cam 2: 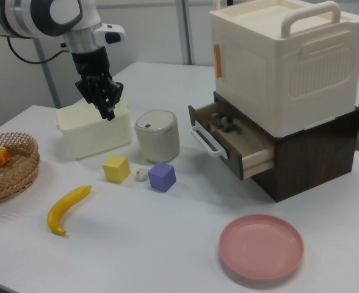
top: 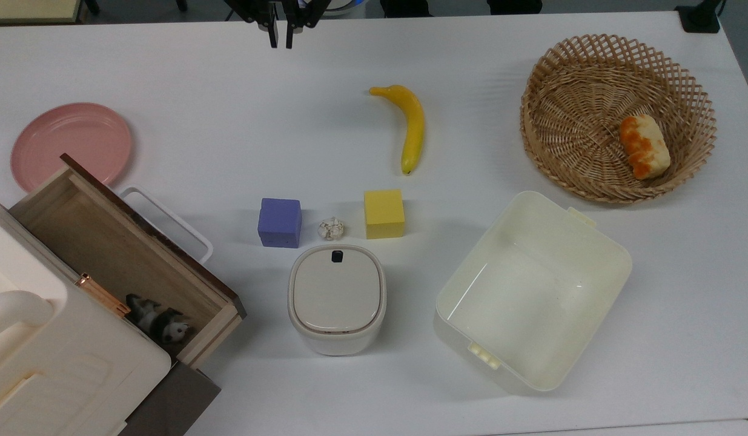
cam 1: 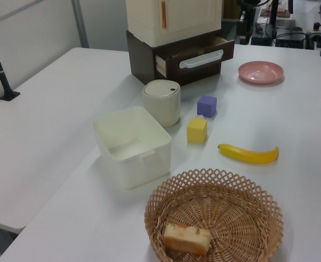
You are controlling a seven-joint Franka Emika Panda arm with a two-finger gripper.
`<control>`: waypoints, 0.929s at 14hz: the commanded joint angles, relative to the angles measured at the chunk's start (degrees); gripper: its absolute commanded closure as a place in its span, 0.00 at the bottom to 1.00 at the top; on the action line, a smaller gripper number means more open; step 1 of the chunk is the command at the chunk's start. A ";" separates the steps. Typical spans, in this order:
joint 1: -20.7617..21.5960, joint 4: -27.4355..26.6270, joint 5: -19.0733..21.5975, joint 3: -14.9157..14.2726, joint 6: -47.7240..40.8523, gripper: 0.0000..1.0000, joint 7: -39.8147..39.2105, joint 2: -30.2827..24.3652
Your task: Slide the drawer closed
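Nearly closed with a small gap between: fingers [top: 272, 35], pointing down over the white desk [top: 228, 109] at the top view's upper edge, well apart from everything else; in the right view, hanging on the arm in front of a cream tub [cam 2: 94, 131]. Nearest below in the top view, a yellow banana [top: 410, 124], then a row of purple block [top: 280, 222], small crumpled white ball [top: 331, 228] and yellow block [top: 384, 214], with a cream lidded bin [top: 336, 300] just beside the ball. Farther toward the top view's right, a woven basket [top: 531, 139] holding a piece of bread [top: 644, 146]. At the top view's lower left, the drawer [top: 107, 242], pulled out from a dark brown base under a cream box [cam 2: 283, 67] with a carry handle and a copper clasp [top: 101, 293]. Light wooden walls and floor, dark brown front panel, white rounded loop handle [top: 168, 221] across the front, standing off the panel. Inside, at the corner next to the clasp, a small black-and-white toy [top: 158, 321]. Open by roughly half its depth in the right view, front facing the blocks. Just beside the drawer's far corner in the top view, a pink plate [top: 71, 142], narrower than the drawer front and partly covered by that corner.
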 commanded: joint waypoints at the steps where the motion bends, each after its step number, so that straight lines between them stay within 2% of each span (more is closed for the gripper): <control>1: 0.16 -0.45 1.46 -0.25 -0.67 1.00 -0.45 -0.55; 7: 0.24 -0.36 1.46 -0.17 -0.14 1.00 0.78 1.03; 13: -1.60 1.31 1.29 -0.25 3.18 1.00 7.89 6.20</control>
